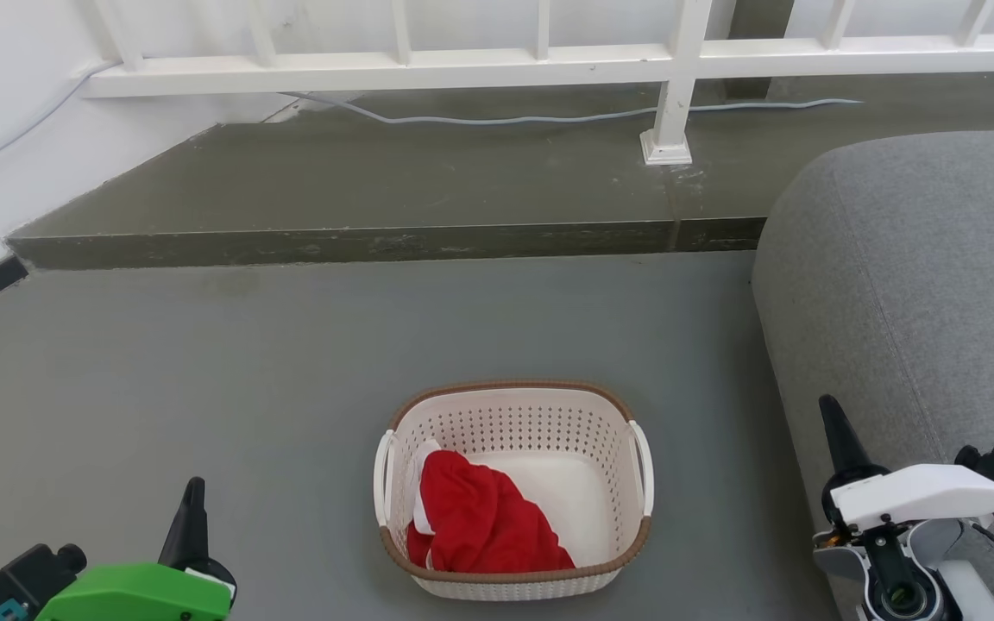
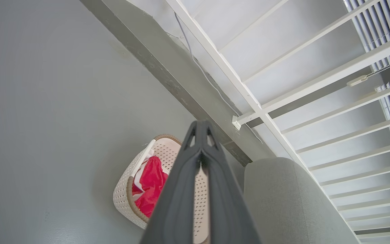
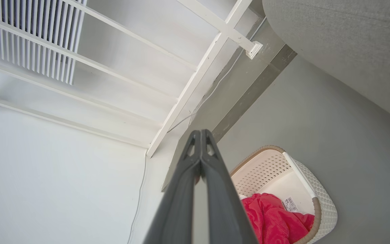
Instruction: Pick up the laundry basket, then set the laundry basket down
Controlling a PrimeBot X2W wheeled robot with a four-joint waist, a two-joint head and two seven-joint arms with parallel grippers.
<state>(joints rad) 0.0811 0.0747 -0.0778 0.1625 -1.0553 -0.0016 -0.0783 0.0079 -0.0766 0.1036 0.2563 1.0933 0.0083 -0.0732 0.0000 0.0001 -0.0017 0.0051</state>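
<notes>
Cream-white plastic with perforated walls and a brown woven-look rim: the laundry basket (image 1: 510,424) stands upright on the grey floor (image 1: 204,388), lower centre of the head view. It sits between the two grippers and is touched by neither. There are white handles on its two short sides, a left handle (image 1: 383,479) and a right handle (image 1: 642,470).

Contents: a red garment (image 1: 484,522) crumpled against the left and near walls, with a bit of white fabric (image 1: 422,496) at its left edge. The right half of the basket's bottom is bare. In the right wrist view a barcode sticker (image 3: 290,204) lies on that bare part, just beside the red garment.

Left gripper (image 1: 192,517): lower left of the head view, green housing, dark fingers pointing up the frame, well apart from the basket. In the left wrist view the left gripper (image 2: 200,127) has its jaws pressed together, tips meeting, nothing between them.

Right gripper (image 1: 838,435): lower right of the head view, white housing, in front of the sofa. In the right wrist view the right gripper (image 3: 200,134) has its jaws likewise closed tip to tip, holding nothing.

Surroundings:
- Grey fabric sofa (image 1: 911,276), right side of the frame.
- Raised dark step (image 1: 376,185), across the upper half.
- White railing (image 1: 462,65), along the top, its post (image 1: 674,103) standing on the step.
- Pale cable (image 1: 549,116), lying on the step below the railing.
</notes>
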